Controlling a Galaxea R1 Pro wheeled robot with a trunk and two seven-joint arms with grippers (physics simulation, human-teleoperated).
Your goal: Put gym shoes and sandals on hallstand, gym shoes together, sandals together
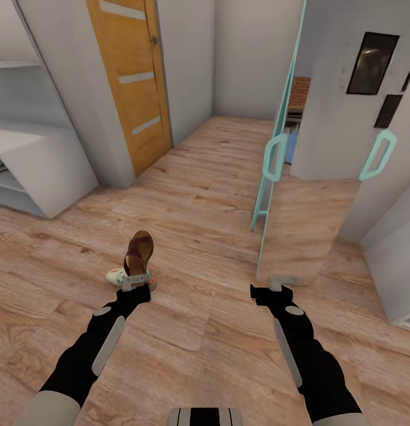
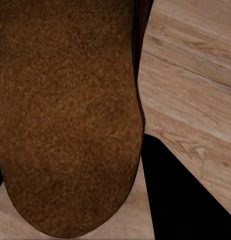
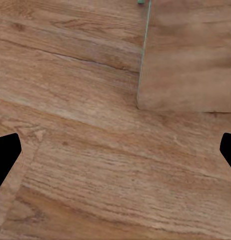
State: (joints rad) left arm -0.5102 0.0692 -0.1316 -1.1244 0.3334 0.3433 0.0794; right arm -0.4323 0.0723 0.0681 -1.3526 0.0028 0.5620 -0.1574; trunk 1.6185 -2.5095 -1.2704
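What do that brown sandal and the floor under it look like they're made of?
The sandal looks like brown leather, or an imitation: its upper side in the left wrist view is matte and finely grained, almost suede-like. The floor looks like light brown wood planks, with visible grain and seams between boards and a low sheen; it might be laminate.

One sandal (image 1: pixel 139 251) shows, brown, at the left hand (image 1: pixel 135 283); one gym shoe (image 1: pixel 117 276) lies on the corridor floor (image 1: pixel 205 331) beneath it, partly hidden; a second shoe-like patch of white, green and red sits inside the hallstand (image 1: pixel 48 171) at the floor's far left edge, too small to name surely; two hands are counted, the right hand (image 1: pixel 275 288) being the other; one wooden door (image 1: pixel 131 77) with three pale panels; two teal handles (image 1: pixel 274 157) on the mirrored doors; three dark frames (image 1: pixel 372 62) on the wall.
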